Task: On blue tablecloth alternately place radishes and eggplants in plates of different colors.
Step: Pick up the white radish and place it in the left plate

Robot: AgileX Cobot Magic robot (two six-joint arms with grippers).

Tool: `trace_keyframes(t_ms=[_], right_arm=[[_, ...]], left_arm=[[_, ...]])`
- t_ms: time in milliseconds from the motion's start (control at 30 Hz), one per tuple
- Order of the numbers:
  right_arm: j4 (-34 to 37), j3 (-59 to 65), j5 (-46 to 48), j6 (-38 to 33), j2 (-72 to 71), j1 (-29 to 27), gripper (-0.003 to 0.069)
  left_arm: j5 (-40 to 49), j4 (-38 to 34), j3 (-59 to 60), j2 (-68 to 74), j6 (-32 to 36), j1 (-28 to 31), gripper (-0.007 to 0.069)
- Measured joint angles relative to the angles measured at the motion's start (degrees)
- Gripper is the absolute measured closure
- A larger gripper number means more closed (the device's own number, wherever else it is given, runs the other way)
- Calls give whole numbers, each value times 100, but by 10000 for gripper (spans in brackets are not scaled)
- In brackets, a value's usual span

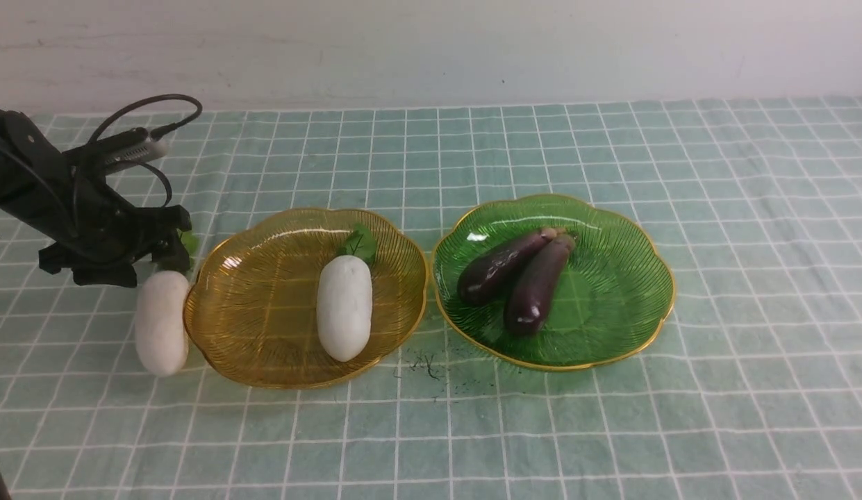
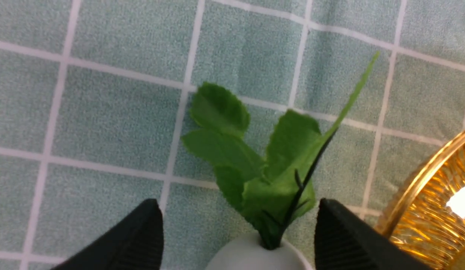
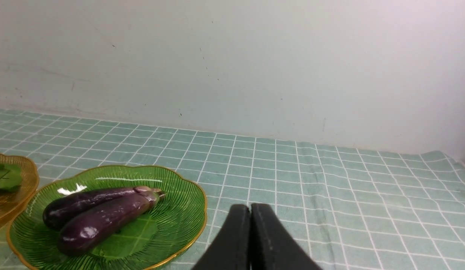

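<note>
Nearest on the worktop, the blue tablecloth (image 1: 611, 417) lies bare except for a few dark smudges (image 1: 425, 365) just in front of the gap between the two plates. Behind them on the left, the outer radish (image 1: 161, 323) rests on the cloth, outside the amber plate (image 1: 250, 347) and pressed up against its left rim, with its white end towards the near side and its leaves (image 2: 254, 168) pointing away. The left pincer (image 2: 238, 210) hovers over that leafy end, released: its two black fingers stand wide apart on either side of the radish top and grasp nothing. Inside the amber plate, right of centre, the second radish (image 1: 344, 307) lies lengthwise with its leaves at the far end. To the right, the green plate (image 1: 611, 305) sits just beside the amber one and holds both eggplants (image 1: 538, 285), side by side and touching, their stem caps towards the far side. The right pincer (image 3: 250, 207) appears only in its own wrist view, to the right of the green plate, clenched with its fingers pressed flat together and empty. Farthest back, the cloth ends at a pale wall (image 1: 431, 48).
</note>
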Motion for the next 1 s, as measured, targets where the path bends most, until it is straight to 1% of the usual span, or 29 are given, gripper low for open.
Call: trace_keyframes(t_ms=[233, 433, 467, 567, 600, 733, 867, 1000], right_arm=[[-13, 0, 0, 0, 0, 0, 674], [-13, 0, 11, 0, 0, 0, 674], [-13, 0, 10, 0, 0, 0, 674], [-19, 0, 38, 0, 0, 0, 674], [-19, 0, 46, 0, 0, 0, 674], [-19, 0, 46, 0, 0, 0, 674], [-30, 0, 64, 0, 0, 0, 674], [-30, 0, 72, -5, 0, 0, 674]], left_arm=[[11, -12, 0, 75, -22, 0, 135], [214, -13, -6, 256, -36, 0, 138], [237, -8, -13, 263, -36, 0, 148], [264, 3, -13, 268, -36, 4, 245], [271, 3, -13, 268, -40, 12, 259], [344, -9, -51, 268, -40, 40, 258], [686, 2, -200, 208, -40, 142, 258], [1048, 133, -593, -54, -40, 265, 258]])
